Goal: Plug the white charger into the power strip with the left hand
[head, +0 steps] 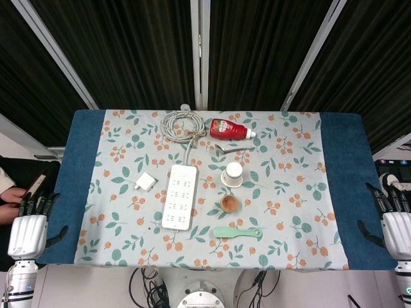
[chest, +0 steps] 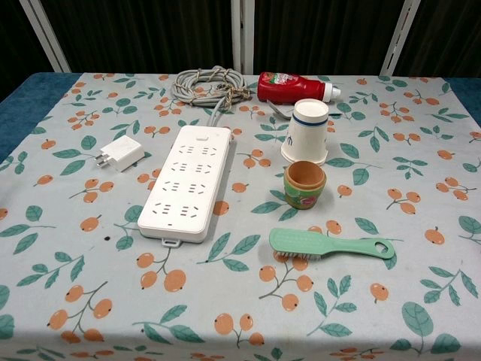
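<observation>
labels: red ketchup bottle (chest: 291, 86), print too small to read
charger: white charger (chest: 120, 154) lies just left of power strip (chest: 184, 182)
hands: left hand (head: 29, 228) and right hand (head: 395, 221) both empty, fingers spread
nearby: brush (chest: 331, 247), little pot (chest: 304, 183), paper cup (chest: 307, 131)

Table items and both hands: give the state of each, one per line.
white charger: unplugged, lying left of the strip
power strip: sockets free, cable coiled behind
ketchup bottle: on its side
paper cup: upside down
small pot: upright
brush: bristles down
left hand: holds nothing
right hand: holds nothing
</observation>
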{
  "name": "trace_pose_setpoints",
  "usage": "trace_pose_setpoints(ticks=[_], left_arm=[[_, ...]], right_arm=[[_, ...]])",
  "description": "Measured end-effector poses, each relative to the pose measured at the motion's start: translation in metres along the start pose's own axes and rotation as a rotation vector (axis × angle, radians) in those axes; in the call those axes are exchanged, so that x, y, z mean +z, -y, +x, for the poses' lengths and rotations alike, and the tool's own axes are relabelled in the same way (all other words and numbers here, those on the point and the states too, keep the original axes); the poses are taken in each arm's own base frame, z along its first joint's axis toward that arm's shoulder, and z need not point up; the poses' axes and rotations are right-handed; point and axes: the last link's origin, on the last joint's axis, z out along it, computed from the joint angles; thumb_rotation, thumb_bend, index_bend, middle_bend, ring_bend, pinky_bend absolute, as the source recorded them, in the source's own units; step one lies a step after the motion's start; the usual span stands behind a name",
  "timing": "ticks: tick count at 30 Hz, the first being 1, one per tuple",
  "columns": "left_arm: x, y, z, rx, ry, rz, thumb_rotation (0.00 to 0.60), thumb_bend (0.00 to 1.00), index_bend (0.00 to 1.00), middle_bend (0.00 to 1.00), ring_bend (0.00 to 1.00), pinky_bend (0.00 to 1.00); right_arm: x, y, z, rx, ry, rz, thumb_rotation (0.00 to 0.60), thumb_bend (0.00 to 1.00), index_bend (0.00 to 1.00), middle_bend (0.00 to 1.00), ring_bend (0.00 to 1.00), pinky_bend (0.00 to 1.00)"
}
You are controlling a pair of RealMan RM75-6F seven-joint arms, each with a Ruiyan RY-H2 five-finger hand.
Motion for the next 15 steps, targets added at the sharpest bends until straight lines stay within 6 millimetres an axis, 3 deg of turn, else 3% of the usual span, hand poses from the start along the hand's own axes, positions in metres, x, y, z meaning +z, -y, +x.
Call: trace_pose_setpoints(ticks=[9,15], left_arm=[[0.006,-0.007,0.001,0.001,-0.003,-0.016,0.600,0.20,0.18,0.17,0.06,0.00],[0.027,-0.029,0.004,0.006,0.020,-0.143,0.600,0.20,0.21,0.17,0.06,0.00]], right_arm=[[0.014,0.006,-0.007,0.003,0.029,0.018,0.600,0.26,0.02,0.15,0.00,0.03],[0.015,0.004,0.004,-0.008,-0.025,0.024,0.600,0.26,0.02,0.15,0.00,0.03]])
